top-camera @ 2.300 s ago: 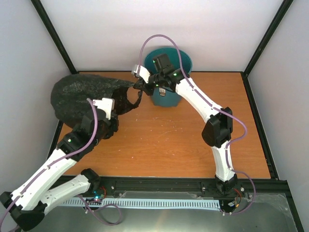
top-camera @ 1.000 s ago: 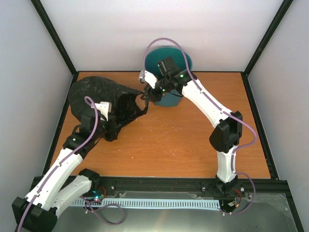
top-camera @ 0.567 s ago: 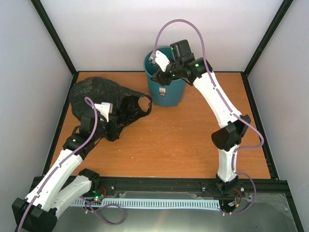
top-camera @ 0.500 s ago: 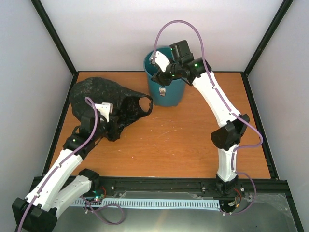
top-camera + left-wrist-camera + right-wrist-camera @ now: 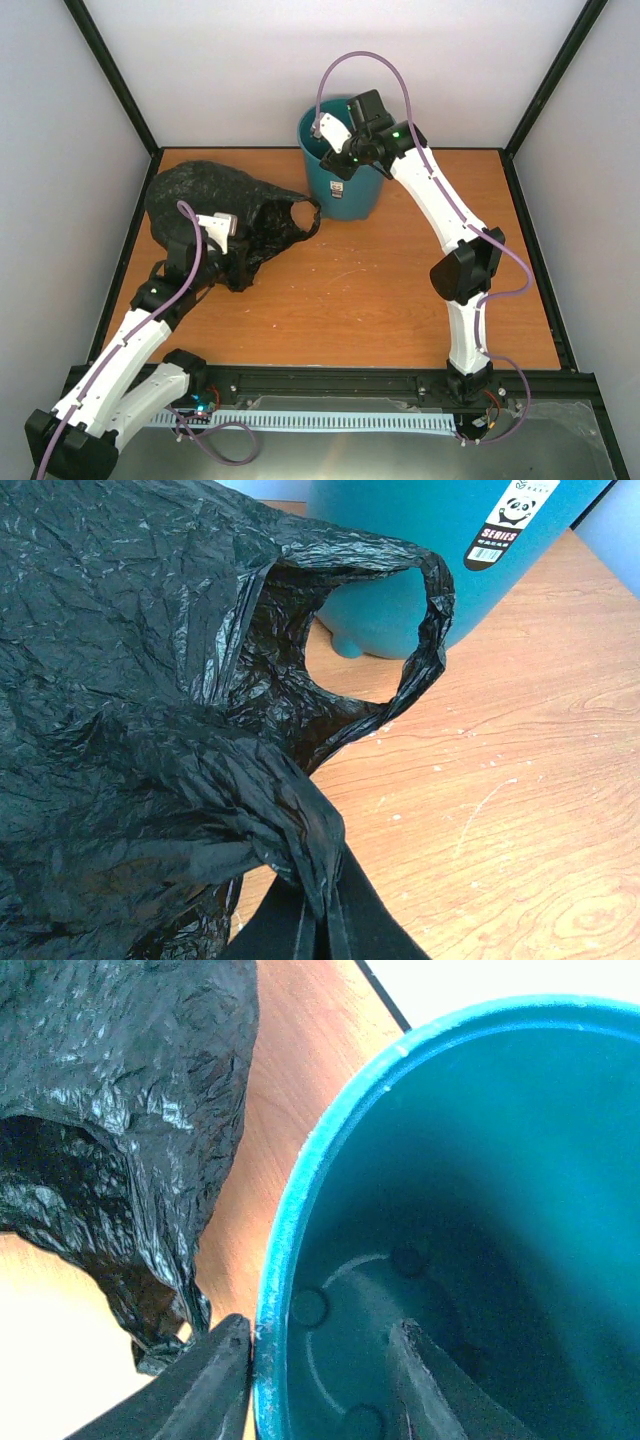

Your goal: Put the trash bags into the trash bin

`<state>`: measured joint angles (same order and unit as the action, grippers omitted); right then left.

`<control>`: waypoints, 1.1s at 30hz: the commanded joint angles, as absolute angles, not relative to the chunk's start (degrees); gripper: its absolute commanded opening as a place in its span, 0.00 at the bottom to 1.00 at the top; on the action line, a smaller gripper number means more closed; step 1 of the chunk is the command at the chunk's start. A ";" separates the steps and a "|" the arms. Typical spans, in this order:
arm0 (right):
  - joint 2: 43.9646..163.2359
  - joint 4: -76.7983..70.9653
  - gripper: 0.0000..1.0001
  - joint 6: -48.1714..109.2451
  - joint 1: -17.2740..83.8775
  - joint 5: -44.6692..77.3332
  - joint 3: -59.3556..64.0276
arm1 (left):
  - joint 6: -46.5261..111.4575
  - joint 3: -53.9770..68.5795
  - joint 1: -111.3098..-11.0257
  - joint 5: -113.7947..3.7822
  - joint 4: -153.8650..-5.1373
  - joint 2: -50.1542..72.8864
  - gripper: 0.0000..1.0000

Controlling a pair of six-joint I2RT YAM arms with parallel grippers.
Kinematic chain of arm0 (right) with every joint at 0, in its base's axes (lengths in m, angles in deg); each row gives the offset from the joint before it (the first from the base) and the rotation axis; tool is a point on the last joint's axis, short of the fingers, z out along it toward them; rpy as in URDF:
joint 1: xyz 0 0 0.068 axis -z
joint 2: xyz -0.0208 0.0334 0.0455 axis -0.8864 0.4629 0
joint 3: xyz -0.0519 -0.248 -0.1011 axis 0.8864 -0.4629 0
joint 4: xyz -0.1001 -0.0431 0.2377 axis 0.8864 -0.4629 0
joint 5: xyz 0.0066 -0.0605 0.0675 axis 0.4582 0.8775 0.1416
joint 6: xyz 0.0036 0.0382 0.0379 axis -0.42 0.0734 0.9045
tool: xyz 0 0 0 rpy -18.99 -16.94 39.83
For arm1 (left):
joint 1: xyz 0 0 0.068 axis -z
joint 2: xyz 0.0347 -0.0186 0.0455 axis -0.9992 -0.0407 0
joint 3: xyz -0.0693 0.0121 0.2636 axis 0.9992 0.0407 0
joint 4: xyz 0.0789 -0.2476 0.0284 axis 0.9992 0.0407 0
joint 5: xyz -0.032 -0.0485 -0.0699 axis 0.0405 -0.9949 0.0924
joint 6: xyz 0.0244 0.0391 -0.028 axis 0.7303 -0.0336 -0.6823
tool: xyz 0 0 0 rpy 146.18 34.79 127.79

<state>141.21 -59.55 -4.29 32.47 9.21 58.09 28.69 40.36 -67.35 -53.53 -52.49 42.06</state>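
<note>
The black wrinkly trash bag (image 5: 205, 205) lies on the table at the left, its loop handle (image 5: 305, 215) resting beside the teal trash bin (image 5: 350, 185). My left gripper (image 5: 238, 272) is shut on a bunched fold of the bag (image 5: 150, 730), pinched at the fingertips (image 5: 322, 930). The handle loop (image 5: 432, 610) hangs open in front of the bin (image 5: 400, 570). My right gripper (image 5: 336, 160) is open and straddles the bin's left rim (image 5: 290, 1240), one finger (image 5: 210, 1385) outside and one finger (image 5: 435, 1385) inside. The bin looks empty. The bag (image 5: 120, 1110) lies to its left.
The bin stands at the back edge of the orange table (image 5: 380, 290), by the white back wall. Black frame posts (image 5: 115, 85) run up at the back corners. The bin's white label (image 5: 512, 515) faces the left arm.
My right gripper has let go of the bag's handle, risen and moved over the bin's left rim. The handle has dropped to the table. The left arm and the bag shifted slightly right.
</note>
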 commanded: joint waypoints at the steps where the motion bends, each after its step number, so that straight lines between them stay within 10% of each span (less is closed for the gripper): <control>1: 141.55 -60.57 0.35 -4.02 32.54 8.83 58.62 | 29.99 39.95 -67.85 -55.00 -54.53 43.16 0.01; 33: 114.68 -59.46 0.06 -1.17 31.56 8.44 27.97 | 30.39 40.18 -67.80 -55.82 -54.82 48.01 0.01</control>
<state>120.60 -61.50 -3.19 32.26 7.77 33.53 29.57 40.36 -67.35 -54.95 -53.19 47.07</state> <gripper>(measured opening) 0.087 0.009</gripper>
